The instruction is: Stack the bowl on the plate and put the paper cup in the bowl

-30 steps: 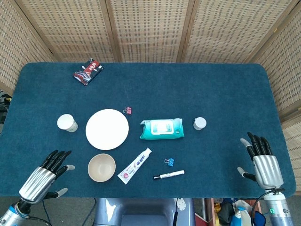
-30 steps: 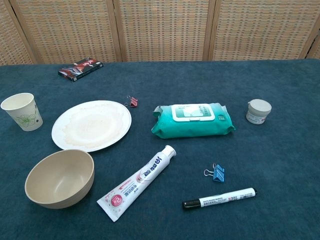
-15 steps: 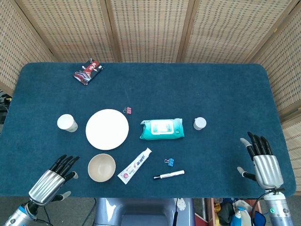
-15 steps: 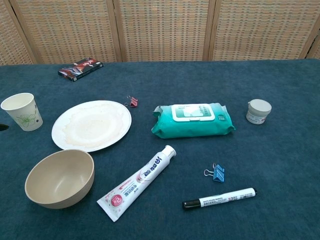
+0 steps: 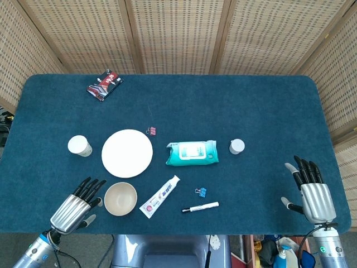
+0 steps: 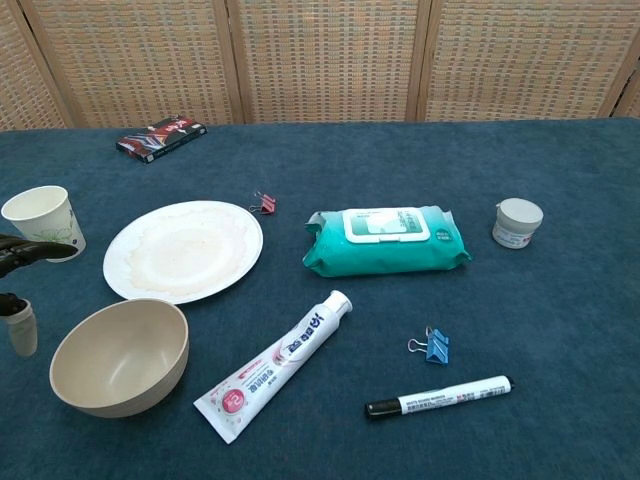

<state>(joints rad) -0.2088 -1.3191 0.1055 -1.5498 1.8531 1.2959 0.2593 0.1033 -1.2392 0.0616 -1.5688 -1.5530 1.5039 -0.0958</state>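
The left hand [image 5: 75, 207] has moved in along the near edge of the counter [image 5: 223, 106] toward the bowl [image 5: 120, 198] since a second ago and now sits just beside it, on the side toward the left edge, not touching it. Its fingers [image 5: 89, 188] are apart and empty; in the chest view only the fingertips [image 6: 20, 325] show at the left border. The right hand [image 5: 311, 190] has kept its place near the near right corner, fingers spread and holding nothing.

Along the near edge, the beige bowl stands upright and empty. Beside it toward the right edge lies a toothpaste tube [image 5: 159, 196], set at a slant, then a black-capped marker [image 5: 200, 207] and a blue binder clip [image 5: 201, 192] just beyond it.

Farther in, the white plate [image 5: 127, 153] lies bare just beyond the bowl. The paper cup [image 5: 80, 146] stands upright beside the plate, toward the left edge, apart from it. A pink binder clip [image 5: 150, 131] rests at the plate's far rim. Around the middle of the counter lies a teal pack of wet wipes [image 5: 192, 153], and a small white jar [image 5: 237, 146] stands beside it toward the right edge.

Near the far left corner lies a dark red packet [image 5: 104, 85].
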